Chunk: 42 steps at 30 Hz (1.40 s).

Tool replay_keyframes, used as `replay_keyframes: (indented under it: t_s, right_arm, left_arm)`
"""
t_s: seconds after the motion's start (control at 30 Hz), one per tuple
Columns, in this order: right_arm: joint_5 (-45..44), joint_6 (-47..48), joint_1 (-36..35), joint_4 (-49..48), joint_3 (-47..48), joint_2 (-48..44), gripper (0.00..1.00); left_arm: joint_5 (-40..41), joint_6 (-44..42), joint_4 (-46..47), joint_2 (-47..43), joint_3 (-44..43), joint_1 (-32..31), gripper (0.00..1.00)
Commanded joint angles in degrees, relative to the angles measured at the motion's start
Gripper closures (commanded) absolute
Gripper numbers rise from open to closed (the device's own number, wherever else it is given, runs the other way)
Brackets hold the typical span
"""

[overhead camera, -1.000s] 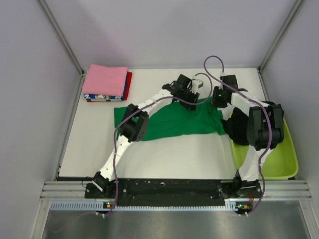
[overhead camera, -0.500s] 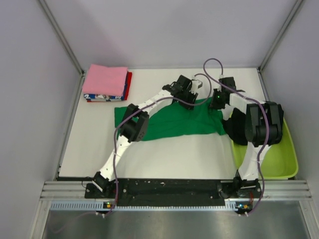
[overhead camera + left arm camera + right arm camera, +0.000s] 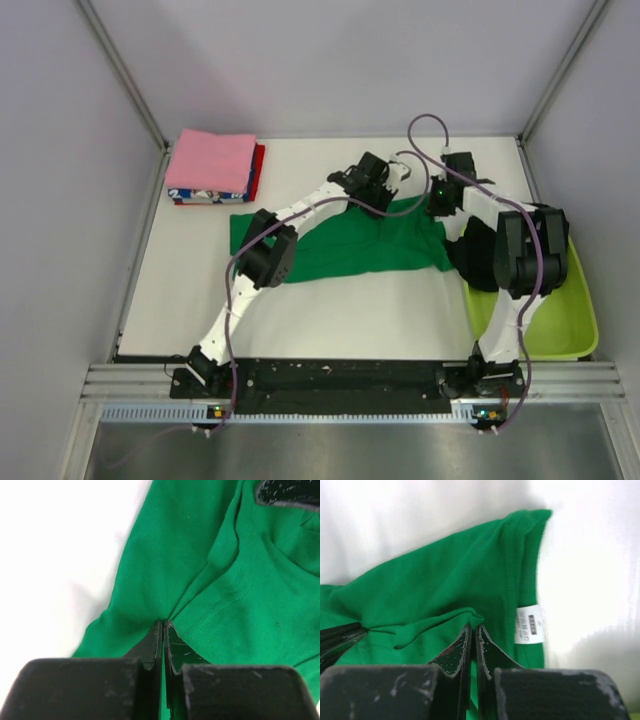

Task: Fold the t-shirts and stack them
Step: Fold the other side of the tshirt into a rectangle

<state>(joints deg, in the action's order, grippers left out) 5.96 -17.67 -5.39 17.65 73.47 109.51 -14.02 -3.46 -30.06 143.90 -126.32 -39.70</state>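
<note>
Left pincer (image 3: 163, 624): pinched tight on the green shirt (image 3: 340, 248) at its far edge.
Right pincer (image 3: 473, 628): clamped on the same edge, beside the label (image 3: 530, 625).
Change: we have closed both grips on the far edge; the fold has not begun.
Shirt: mid-bench, nearer the right edge.

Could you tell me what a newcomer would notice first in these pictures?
The bright green t-shirt lies spread across the middle of the table, its far edge pinched by the left gripper and the right gripper. A pink-topped folded stack sits at the far left, a lime-green tub at the near right.
</note>
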Motion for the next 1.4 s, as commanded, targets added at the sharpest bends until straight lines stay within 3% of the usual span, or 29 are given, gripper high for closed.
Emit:
replay_keyframes:
  t_s: [0.0,0.47,0.5,0.57,0.63,0.7,0.8,1.07,1.37]
  right_arm:
    - [-2.09,3.60,0.99,0.02,-0.08,-5.27,1.00]
    - [-1.75,10.19,1.26,1.08,5.19,0.17,1.00]
    - [0.52,11.07,1.26,0.03,5.19,0.17,0.98]
    - [3.96,11.69,1.26,-1.38,5.36,0.79,0.95]
    - [5.81,12.05,1.17,-2.00,5.54,0.96,0.94]
    - [6.08,12.22,1.17,-2.18,5.63,1.05,0.94]
    - [6.87,12.13,1.26,-2.18,5.54,0.70,0.96]
    - [6.70,12.57,1.17,-2.18,3.78,-0.35,0.97]
    - [6.09,12.75,1.17,-2.09,3.35,-0.97,0.97]
  left_arm:
    - [4.79,-3.21,2.20,-8.72,2.22,0.15,1.00]
    - [6.55,-4.71,2.47,-7.49,4.07,0.86,1.00]
    - [6.20,-5.06,2.38,-7.31,3.81,0.86,0.95]
    - [4.36,-5.50,2.20,-7.22,2.93,1.03,0.71]
    - [2.34,-6.20,1.85,-7.66,1.70,1.12,0.57]
    - [1.54,-7.17,1.68,-8.19,0.38,1.21,0.49]
    - [-0.73,-7.08,1.50,-7.93,-0.59,1.21,0.49]
    - [-9.18,-4.19,-3.95,-0.72,-6.48,1.12,0.62]
    - [-6.03,-4.71,-5.70,1.47,-7.36,1.12,0.62]
